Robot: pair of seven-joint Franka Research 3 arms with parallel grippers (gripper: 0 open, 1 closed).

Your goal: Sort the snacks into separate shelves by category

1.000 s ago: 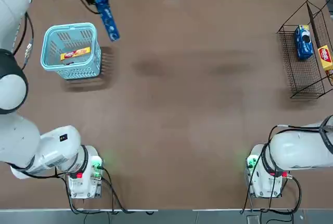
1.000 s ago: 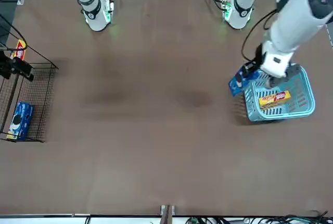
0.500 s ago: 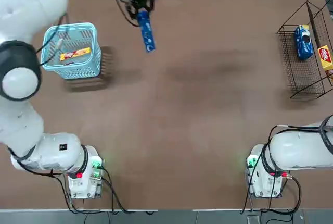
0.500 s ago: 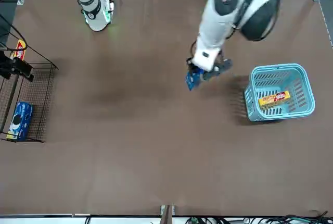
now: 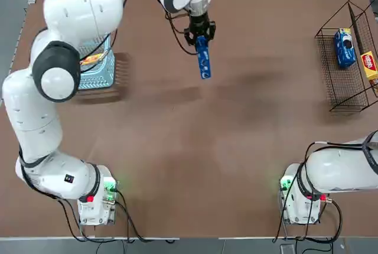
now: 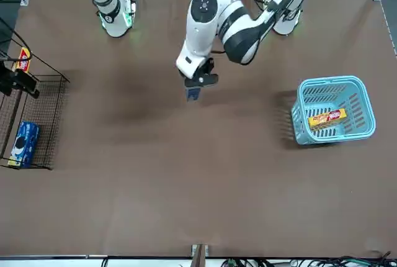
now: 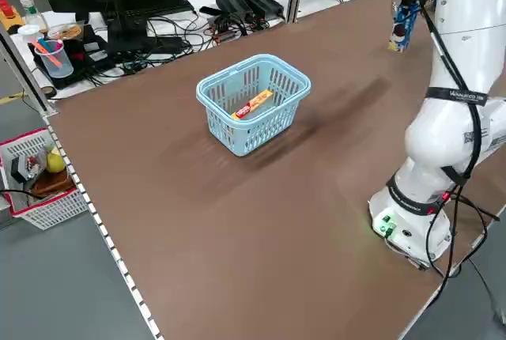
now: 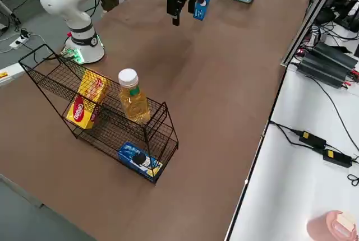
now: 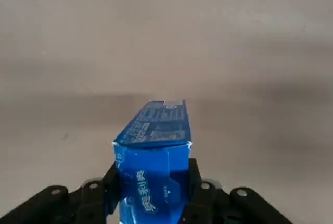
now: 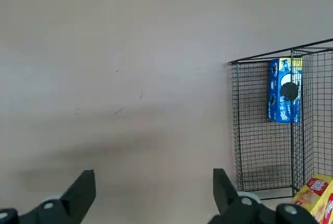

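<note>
blue packet (image 5: 204,64) aloft mid-table; another blue packet (image 5: 344,47) on wire rack (image 5: 342,82)

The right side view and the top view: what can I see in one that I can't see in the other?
Only the right side view shows a bottle with a white cap standing on the wire rack's upper tier, next to a yellow box, plus cables on a white bench.

Only the top view shows both arm bases and part of the yellow snack in the basket.

Both show the left gripper holding a blue packet above the table, the light blue basket, and another blue packet lying on the rack's lower tier.
</note>
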